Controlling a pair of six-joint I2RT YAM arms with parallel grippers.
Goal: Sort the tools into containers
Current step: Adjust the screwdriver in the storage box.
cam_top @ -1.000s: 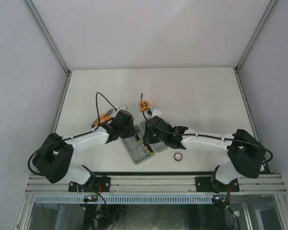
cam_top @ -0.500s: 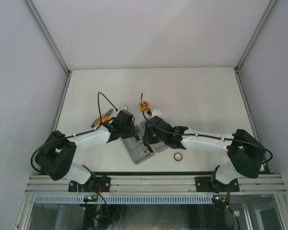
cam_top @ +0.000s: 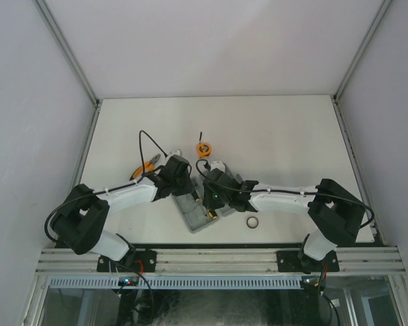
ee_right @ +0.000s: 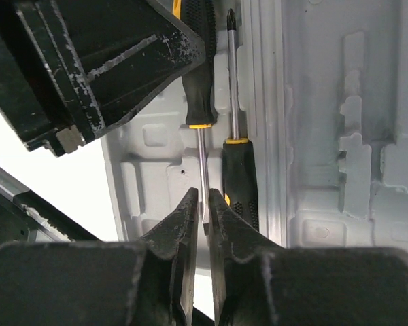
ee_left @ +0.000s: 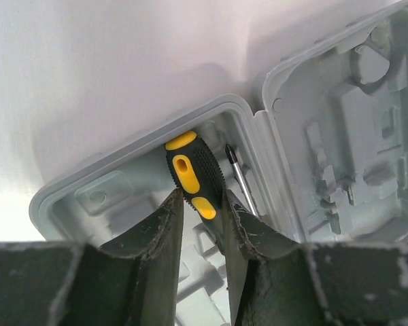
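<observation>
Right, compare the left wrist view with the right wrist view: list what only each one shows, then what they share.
Only the left wrist view: the butt end of the gripped screwdriver, with its yellow-orange inserts, between the left gripper fingertips, and a round recess in the lid. Only the right wrist view: the right gripper pinching that screwdriver's bare shaft, and the second screwdriver with its handle. Both: the open grey tool case and the second screwdriver's Phillips tip beside the gripped handle.

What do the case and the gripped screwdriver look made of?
The case looks like matte grey moulded plastic, given its formed recesses and rounded rim. The screwdriver handle seems textured black rubber or plastic with smooth yellow-orange inserts; its shaft looks like shiny bare metal.
</observation>
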